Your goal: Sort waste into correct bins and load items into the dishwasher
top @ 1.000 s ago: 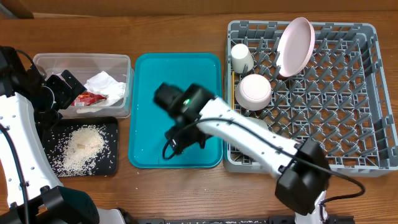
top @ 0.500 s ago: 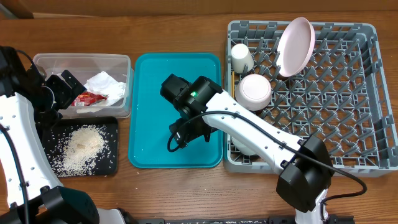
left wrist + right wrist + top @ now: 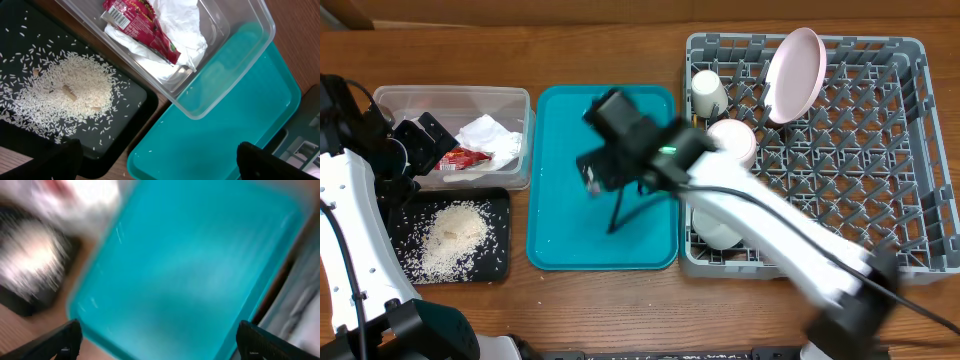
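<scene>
Above the teal tray [image 3: 555, 230], toward its far half, hangs the right tool [image 3: 159, 335]. It is released, its fingers spread wide with only bare tray surface between them. Both views of it are smeared, so finer detail cannot be told. No dish or scrap shows on the tray, whose long axis runs away from the robot.

Just beside the tray's left edge, at the near end, the black tray [image 3: 500, 203] carries the rice [image 3: 450, 232] in one heap with stray grains around it. Farther along that edge, the tub [image 3: 405, 108] holds the napkin [image 3: 492, 138] with the wrapper [image 3: 465, 158] lying on it. The left tool [image 3: 157, 152] hangs over the tub's end away from the tray, released and holding nothing.

Just beside the tray's right edge, the rack [image 3: 880, 200] stands on the counter [image 3: 620, 310]. Along the rack wall nearest the tray sit the cup [image 3: 708, 92], the white bowl [image 3: 738, 135] and a pale shape, probably the green bowl [image 3: 712, 235], partly under the right arm. Farther from the tray, the plate [image 3: 795, 72] stands on edge among the pegs.

Judgement: sorting and loading look complete or nearly so. The deciding relation is that the rack lies to the right of the right tool, across the tray's right edge. The right arm crosses that wall above the bowls, so a withdrawal must rise clear of them. The right arm is nearer the rack, the left nearer both bins.
</scene>
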